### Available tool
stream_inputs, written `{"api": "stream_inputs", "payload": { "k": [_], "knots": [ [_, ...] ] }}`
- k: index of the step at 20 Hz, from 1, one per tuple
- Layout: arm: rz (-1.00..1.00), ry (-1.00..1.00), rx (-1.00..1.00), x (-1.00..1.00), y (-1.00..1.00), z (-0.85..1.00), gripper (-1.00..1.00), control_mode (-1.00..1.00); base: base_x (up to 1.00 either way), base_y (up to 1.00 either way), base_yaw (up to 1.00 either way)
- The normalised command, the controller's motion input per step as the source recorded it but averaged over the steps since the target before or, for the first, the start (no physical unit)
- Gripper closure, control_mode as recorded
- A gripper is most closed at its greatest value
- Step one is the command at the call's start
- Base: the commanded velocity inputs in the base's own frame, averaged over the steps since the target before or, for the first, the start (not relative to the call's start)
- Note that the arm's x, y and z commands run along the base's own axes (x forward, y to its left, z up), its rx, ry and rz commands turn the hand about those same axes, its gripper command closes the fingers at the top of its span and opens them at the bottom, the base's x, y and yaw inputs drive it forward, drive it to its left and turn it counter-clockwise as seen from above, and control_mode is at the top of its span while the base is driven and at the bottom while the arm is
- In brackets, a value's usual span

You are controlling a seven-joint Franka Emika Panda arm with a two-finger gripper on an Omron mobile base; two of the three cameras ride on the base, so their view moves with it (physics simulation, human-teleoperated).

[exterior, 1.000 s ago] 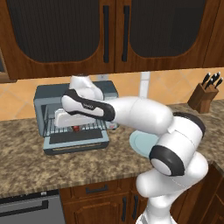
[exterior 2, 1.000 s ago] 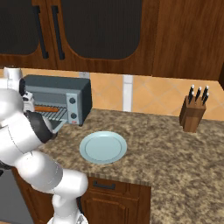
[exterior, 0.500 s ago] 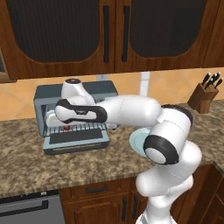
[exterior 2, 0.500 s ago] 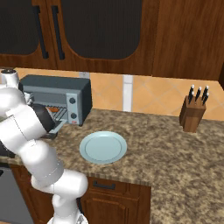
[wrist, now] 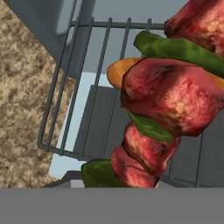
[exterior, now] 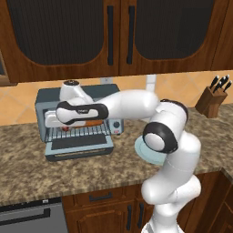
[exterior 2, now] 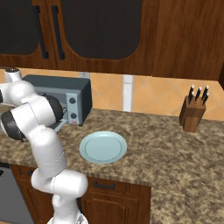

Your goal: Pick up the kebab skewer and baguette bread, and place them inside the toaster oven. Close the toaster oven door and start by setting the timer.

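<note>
Clenched around the kebab skewer (wrist: 166, 100), end effector (exterior: 68, 119) held inside the open toaster oven (exterior: 50, 98) just above the wire rack (wrist: 83, 87) (baguette bread (wrist: 117, 72) peeking behind, on the rack). Door (exterior: 79, 145) folded down over the surface (exterior: 27, 168).

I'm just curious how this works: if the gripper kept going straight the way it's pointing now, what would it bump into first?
Probably the wire rack of the toaster oven. The hand view looks past the kebab skewer that the gripper holds, onto the rack's bars, with the open toaster oven door beneath. Depth is hard to judge.
</note>
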Motion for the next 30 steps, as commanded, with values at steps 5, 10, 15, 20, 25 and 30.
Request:
{"api": "stream_inputs", "payload": {
  "k": [5,10,15,20,25,30],
  "knots": [
    [-0.05,0.00,0.00,0.31,0.19,-0.16,1.00,-1.00,0.00,0.00,0.00],
    [-0.04,0.00,0.00,0.10,0.01,-0.31,1.00,-1.00,0.00,0.00,0.00],
    [-0.03,0.00,0.00,0.09,0.07,-0.24,1.00,-1.00,0.00,0.00,0.00],
    [-0.03,0.00,0.00,0.10,0.02,-0.15,1.00,-1.00,0.00,0.00,0.00],
    [-0.02,0.00,0.00,0.00,0.00,-0.07,-1.00,-1.00,0.00,0.00,0.00],
    [-0.03,-0.02,0.00,-0.12,0.00,-0.04,-1.00,-1.00,0.00,0.00,0.00]
  ]
}}
